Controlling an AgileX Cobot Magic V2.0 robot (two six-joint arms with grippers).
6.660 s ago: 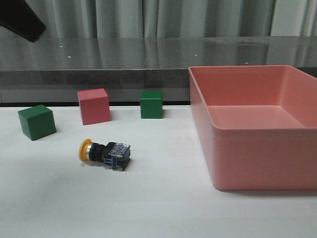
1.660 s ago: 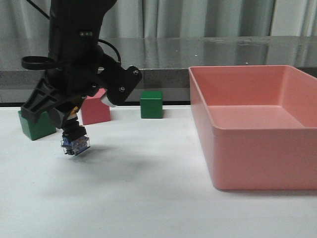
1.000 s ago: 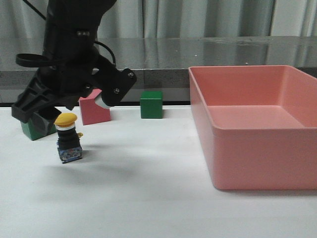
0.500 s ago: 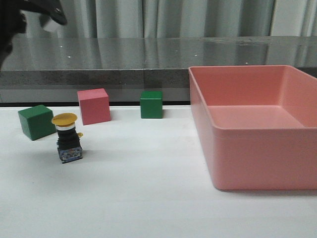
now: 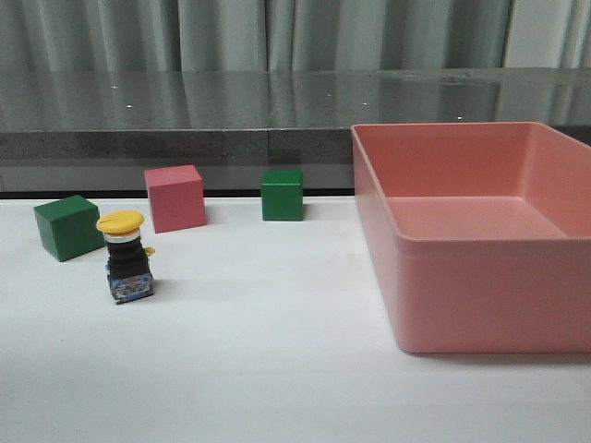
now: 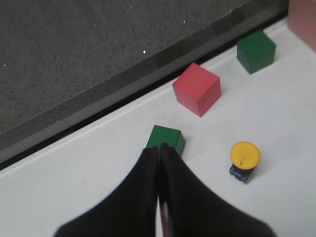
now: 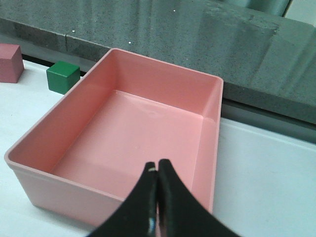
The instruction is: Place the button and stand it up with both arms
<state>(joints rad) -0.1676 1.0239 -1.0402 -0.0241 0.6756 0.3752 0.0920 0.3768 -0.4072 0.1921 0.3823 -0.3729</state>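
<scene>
The button (image 5: pixel 126 257) stands upright on its bluish base on the white table, yellow cap up, left of centre in the front view. It also shows in the left wrist view (image 6: pixel 244 162). Neither arm appears in the front view. My left gripper (image 6: pixel 158 147) is shut and empty, high above the table, its tips over a green cube (image 6: pixel 167 139) and well apart from the button. My right gripper (image 7: pixel 157 165) is shut and empty, raised above the near wall of the pink bin (image 7: pixel 212 118).
A green cube (image 5: pixel 68 227), a pink cube (image 5: pixel 174 197) and a second green cube (image 5: pixel 282 194) stand in a row behind the button. The large pink bin (image 5: pixel 462 295) fills the right side. A dark counter edge (image 5: pixel 185 138) runs along the back.
The left arm set the button upright on the table, let go and rose out of the front view. The button stays where it was placed.
</scene>
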